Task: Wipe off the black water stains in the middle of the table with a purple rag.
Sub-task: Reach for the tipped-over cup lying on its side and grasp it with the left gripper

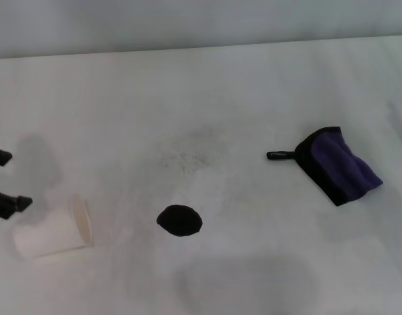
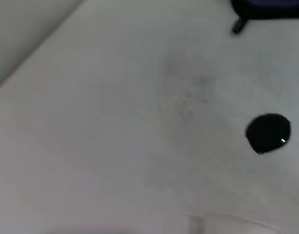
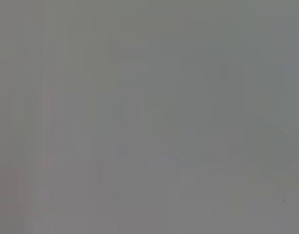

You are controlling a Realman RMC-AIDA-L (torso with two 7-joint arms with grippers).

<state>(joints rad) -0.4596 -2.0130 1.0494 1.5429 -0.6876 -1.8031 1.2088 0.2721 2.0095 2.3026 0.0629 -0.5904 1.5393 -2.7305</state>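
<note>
1. Centrally, on the wide flat white tabletop [image 1: 207,85], lies the small oval glossy black blot of liquid [image 1: 179,220], toward the near side of the middle; the left wrist view shows the same blot [image 2: 268,132] with a tiny bright glint on its surface.
2. Just beyond the blot, farther from the robot, a faint grey speckled smudge [image 1: 187,154] marks the white surface; it is apart from the blot and much paler.
3. Off to the robot's right, well apart from the blot, the small folded purple fuzzy rag with black edging [image 1: 338,164] lies flat on the tabletop, its short black loop [image 1: 279,155] pointing back toward the middle. Nothing touches the rag.
4. Only the rag's dark edge, its loop [image 2: 238,25] and a strip of its purple cloth reach into the left wrist view.
5. At the robot's left, a white paper cup [image 1: 53,233] lies on its side on the tabletop, its open mouth turned toward the blot and well clear of it.
6. Beside the cup, at the very left edge of the head view, the left gripper [image 1: 2,180] shows two black fingertips with a clear gap between them, holding nothing, one just above the cup's closed end.
7. Of the right gripper nothing shows in any view; the right wrist view is a plain grey field with no object to make out.
</note>
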